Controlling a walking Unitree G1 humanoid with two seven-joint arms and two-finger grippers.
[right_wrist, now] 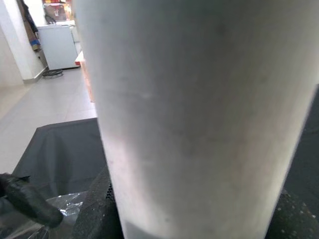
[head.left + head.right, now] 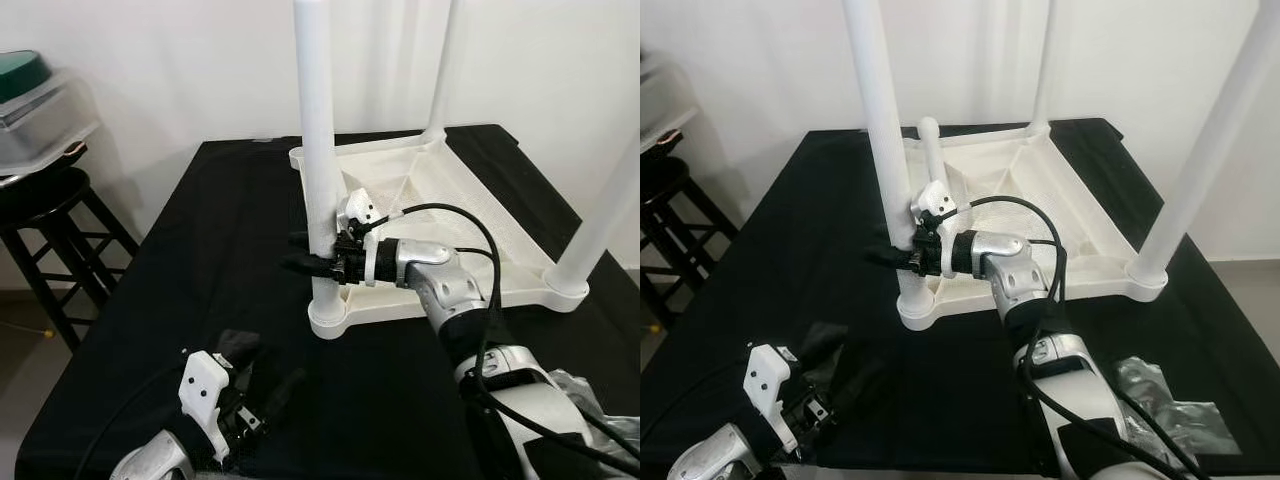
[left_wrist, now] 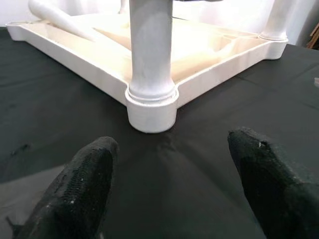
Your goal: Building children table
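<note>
An upturned white moulded-plastic children's table lies top-down on the tabletop draped in matt black cloth, its ribbed underside facing up inside a raised rim with rounded corner sockets. Smooth round white plastic legs stand upright in three sockets: the near-left leg, the far leg and the near-right leg. A fourth white leg with a tapered tip lies loose at the tray's far left corner.

The right hand reaches in from the right, its two black fingers clamped around the near-left leg a little above its socket; the right wrist view shows the leg's faintly scuffed surface pressed close between the black pads.

The left hand hovers low over the black cloth just in front of that near-left corner, its textured black fingers spread apart with nothing between them.

Open cloth stretches to the left of the tray up to the tabletop's edge. Beyond that edge stands a black wooden stool carrying a clear plastic box. Crumpled clear plastic wrap lies at the near right.
</note>
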